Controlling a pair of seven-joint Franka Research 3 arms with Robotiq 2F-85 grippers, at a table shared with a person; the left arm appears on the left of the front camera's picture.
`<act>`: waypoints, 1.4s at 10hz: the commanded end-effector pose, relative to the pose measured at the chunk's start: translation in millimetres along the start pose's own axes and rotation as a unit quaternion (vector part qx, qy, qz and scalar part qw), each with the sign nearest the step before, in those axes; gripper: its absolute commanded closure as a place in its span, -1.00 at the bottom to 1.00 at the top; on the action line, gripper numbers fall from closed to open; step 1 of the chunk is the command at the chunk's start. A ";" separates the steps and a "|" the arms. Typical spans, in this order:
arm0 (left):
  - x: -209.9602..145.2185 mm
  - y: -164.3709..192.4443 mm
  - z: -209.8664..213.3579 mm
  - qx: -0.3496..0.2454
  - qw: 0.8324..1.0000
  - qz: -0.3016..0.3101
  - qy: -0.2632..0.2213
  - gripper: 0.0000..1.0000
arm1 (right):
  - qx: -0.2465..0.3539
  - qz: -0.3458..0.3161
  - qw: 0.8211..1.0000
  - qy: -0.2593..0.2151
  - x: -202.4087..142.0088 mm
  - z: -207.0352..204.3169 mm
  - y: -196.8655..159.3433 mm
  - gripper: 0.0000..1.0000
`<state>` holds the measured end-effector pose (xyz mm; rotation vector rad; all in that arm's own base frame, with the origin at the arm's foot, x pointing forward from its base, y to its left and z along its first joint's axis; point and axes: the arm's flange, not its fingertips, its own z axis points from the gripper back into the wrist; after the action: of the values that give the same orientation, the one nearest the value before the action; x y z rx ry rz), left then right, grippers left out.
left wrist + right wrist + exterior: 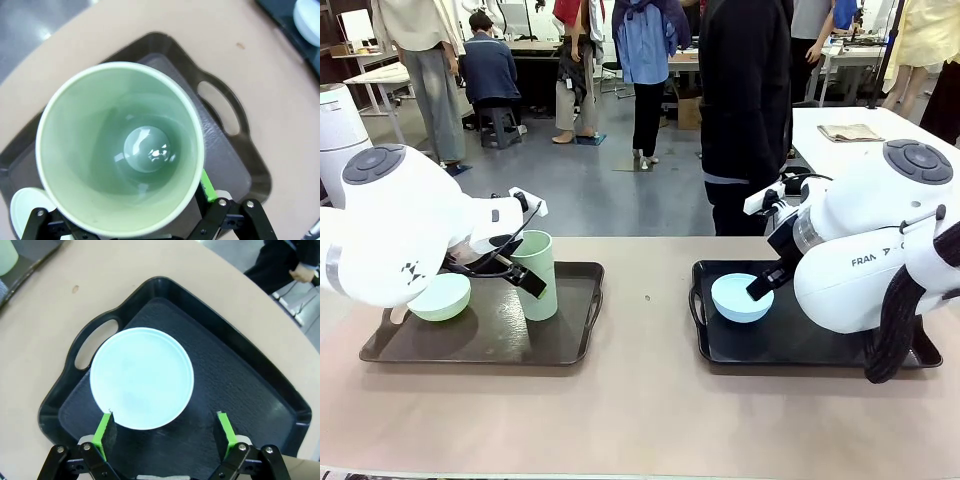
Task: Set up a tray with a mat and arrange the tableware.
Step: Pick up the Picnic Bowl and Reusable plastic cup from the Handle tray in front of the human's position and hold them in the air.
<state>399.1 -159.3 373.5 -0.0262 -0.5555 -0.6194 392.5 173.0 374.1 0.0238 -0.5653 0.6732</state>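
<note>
Take the pale green cup (536,288) as your marker. It stands upright on the mat (222,160) of the left tray (490,338), toward the end of that tray nearer the middle of the table (640,410). Your left gripper (523,270) straddles the cup near its rim, jaws spread as wide as they go. In the left wrist view a green pad (207,185) sits right at the cup's wall, but I cannot tell whether it touches. I judge the cup is not clamped. The pale green bowl (440,297) rests just beside the cup on the same tray, on the side away from the table's middle.

Well apart from the cup, across a bare strip of table, lies the right tray (770,348), lined with a dark mat (240,375). The pale blue bowl (141,377) sits in the end of that tray nearer the cup, by the handle (95,342). Your right gripper (166,432) hangs over the bowl with its jaws wide apart, holding nothing.

By my reading you are well along. Both trays carry mats, and the green cup's tray looks complete with bowl and cup. The other tray has a bowl with no cup beside it, so a cup there looks like the main thing left. Lift your left gripper straight off the cup so you don't tip it.
</note>
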 end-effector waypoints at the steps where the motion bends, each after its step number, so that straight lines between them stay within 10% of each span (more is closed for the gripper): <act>1: -74.3 -39.5 54.4 -0.004 1.000 -0.007 0.009 -1.00 | 0.028 -0.020 0.999 0.002 -84.9 62.6 44.5 -1.00; 3: -138.3 -40.3 102.4 0.027 0.994 0.074 0.074 -1.00 | 0.002 -0.041 0.999 0.033 -182.6 112.8 68.4 -1.00; 6: -224.0 -24.5 118.1 0.013 0.976 0.109 0.188 -1.00 | 0.032 -0.113 0.975 0.188 -297.2 81.6 66.1 -1.00; 7: -18.4 12.8 86.1 0.040 0.987 0.095 0.125 -1.00 | 0.021 -0.065 0.974 0.214 -296.3 70.4 71.4 -1.00; 8: -18.4 12.8 86.1 0.040 0.987 0.095 0.125 -1.00 | 0.001 -0.099 0.982 0.163 -24.4 69.5 6.6 -1.00; 10: -30.9 17.7 105.9 0.040 0.981 0.108 0.156 -1.00 | 0.010 -0.097 0.973 0.209 -37.1 69.4 7.2 -1.00; 11: -22.7 30.2 93.9 -0.095 0.981 0.118 0.119 -1.00 | 0.220 -0.075 0.960 0.158 -32.4 79.4 -4.4 -1.00; 14: -103.9 85.1 128.5 -0.357 0.925 0.126 0.030 -1.00 | 0.491 -0.227 0.841 0.016 -147.8 125.9 -106.9 -1.00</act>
<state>349.5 -52.8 457.9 -0.4714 -0.3204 -0.4682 332.3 47.6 443.7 0.6016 -0.2156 0.5885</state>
